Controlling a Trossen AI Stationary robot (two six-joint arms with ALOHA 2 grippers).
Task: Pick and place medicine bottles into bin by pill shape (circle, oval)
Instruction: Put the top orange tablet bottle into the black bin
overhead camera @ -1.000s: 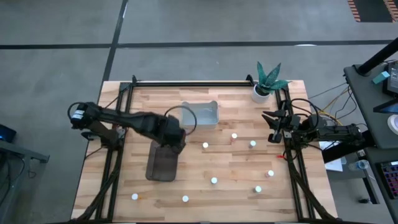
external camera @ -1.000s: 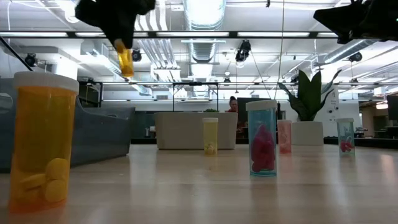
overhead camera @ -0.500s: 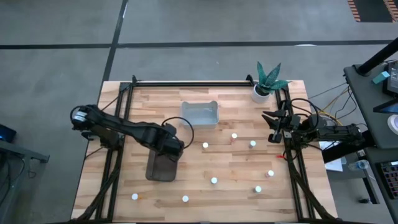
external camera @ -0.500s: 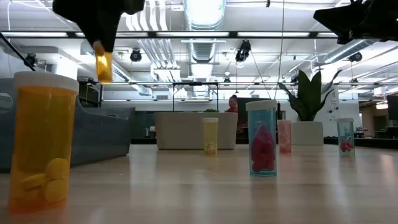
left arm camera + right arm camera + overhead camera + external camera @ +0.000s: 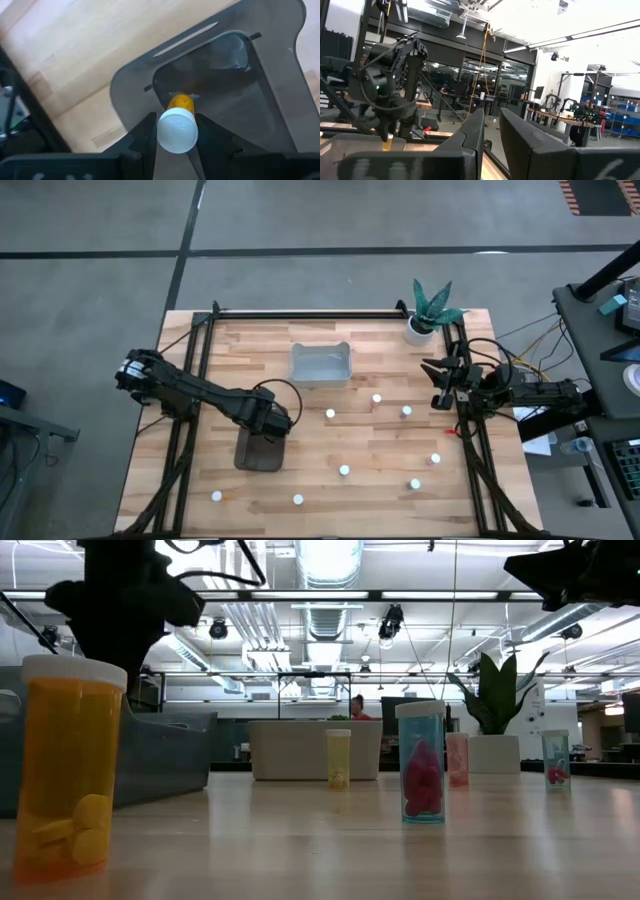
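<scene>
Above the dark bin [image 5: 260, 450], my left claw [image 5: 176, 145] grips an amber bottle [image 5: 178, 125] by its white cap, pointing it down into the bin. Over at the desk's [image 5: 380, 430] right edge, my right claw [image 5: 490, 131] waits, slightly open and empty.

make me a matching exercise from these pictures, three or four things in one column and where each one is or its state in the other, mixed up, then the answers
Things
1. amber bottle
2. dark bin
3. clear bin
4. potted plant

Places or states
A. at the table's far right corner
B. held in the left tool, cap toward the camera
C. directly under the left tool
D. near the middle of the table's far edge, nothing over it

Pairs: 1-B, 2-C, 3-D, 4-A
</scene>
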